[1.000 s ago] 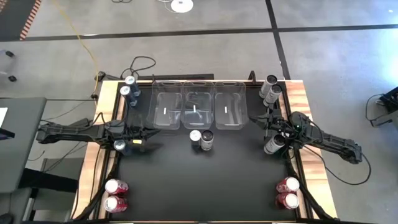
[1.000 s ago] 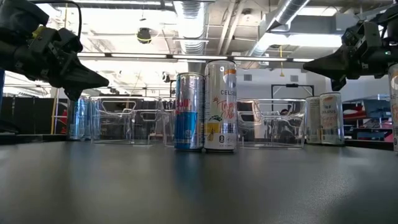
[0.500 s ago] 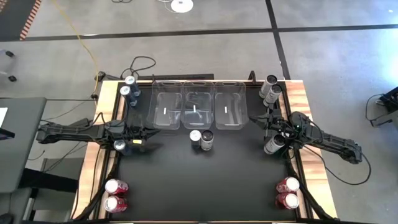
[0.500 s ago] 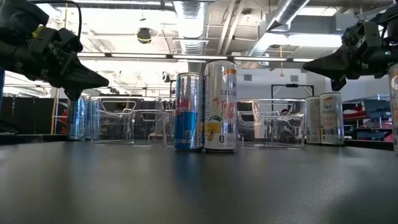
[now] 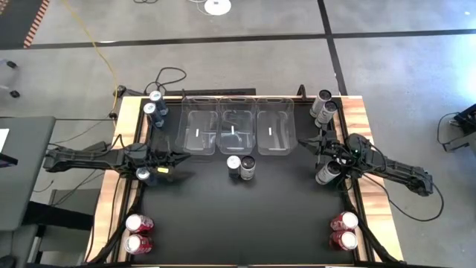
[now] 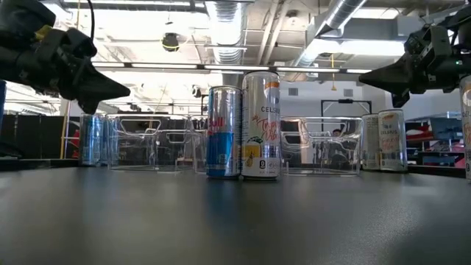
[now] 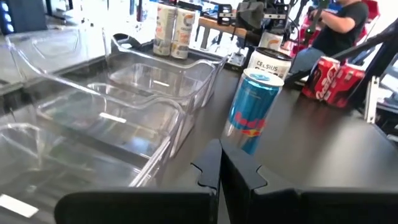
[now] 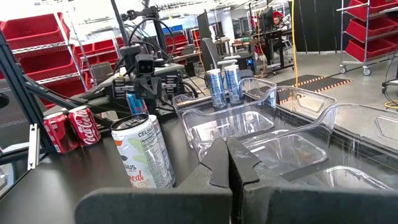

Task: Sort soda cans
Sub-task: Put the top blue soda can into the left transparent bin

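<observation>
A blue-silver soda can (image 5: 233, 162) and a white-labelled soda can (image 5: 248, 166) stand side by side mid-table, just in front of three clear bins (image 5: 236, 126). More blue cans (image 5: 153, 106) stand at the far left, and one (image 5: 143, 174) stands under my left arm. Grey cans (image 5: 325, 106) stand at the far right, with another (image 5: 325, 173) by my right arm. Red cans stand at the near left (image 5: 138, 232) and near right (image 5: 343, 231) corners. My left gripper (image 5: 182, 158) and right gripper (image 5: 301, 143) hover shut above the table, pointing level at the middle.
The three bins (image 7: 143, 93) stand side by side along the table's far edge. A wide bare stretch of black tabletop (image 5: 238, 223) lies between the red can pairs. Beyond the table are shelves with red crates, and a seated person (image 7: 339, 25).
</observation>
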